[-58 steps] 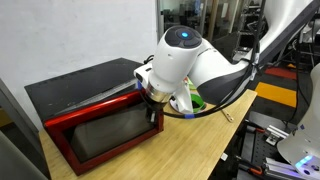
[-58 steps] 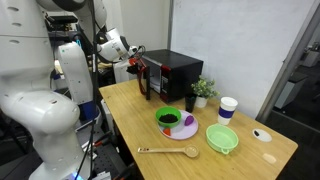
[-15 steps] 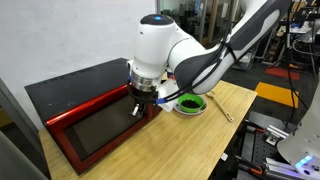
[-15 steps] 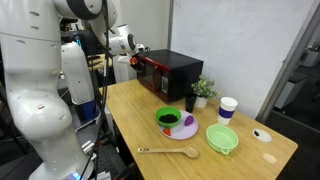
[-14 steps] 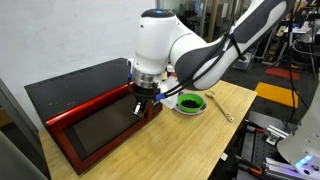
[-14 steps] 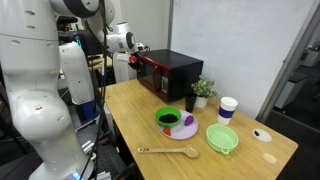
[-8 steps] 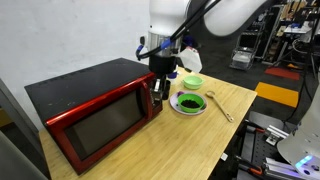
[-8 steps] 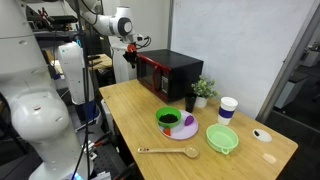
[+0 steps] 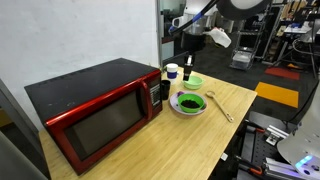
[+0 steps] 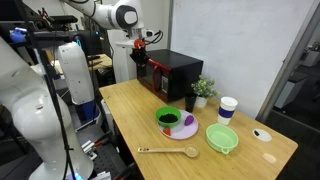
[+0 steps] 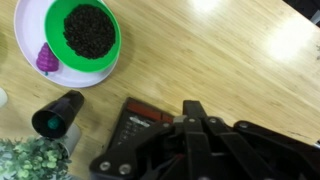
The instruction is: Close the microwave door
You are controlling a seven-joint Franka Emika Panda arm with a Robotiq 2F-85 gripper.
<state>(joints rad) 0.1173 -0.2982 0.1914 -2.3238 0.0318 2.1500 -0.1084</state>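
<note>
Door [image 9: 100, 125] sitting flush, task looking complete | I am holding gripper [image 9: 187, 50] high for clearance | jaws: cannot tell.

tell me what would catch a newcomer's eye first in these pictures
The big microwave with its black casing and red front stands at one end of the wooden table, and the microwave door looks shut flush. The gripper hangs high above the table near it, touching nothing. Mid-table, a green bowl of dark stuff sits on a purplish plate.
</note>
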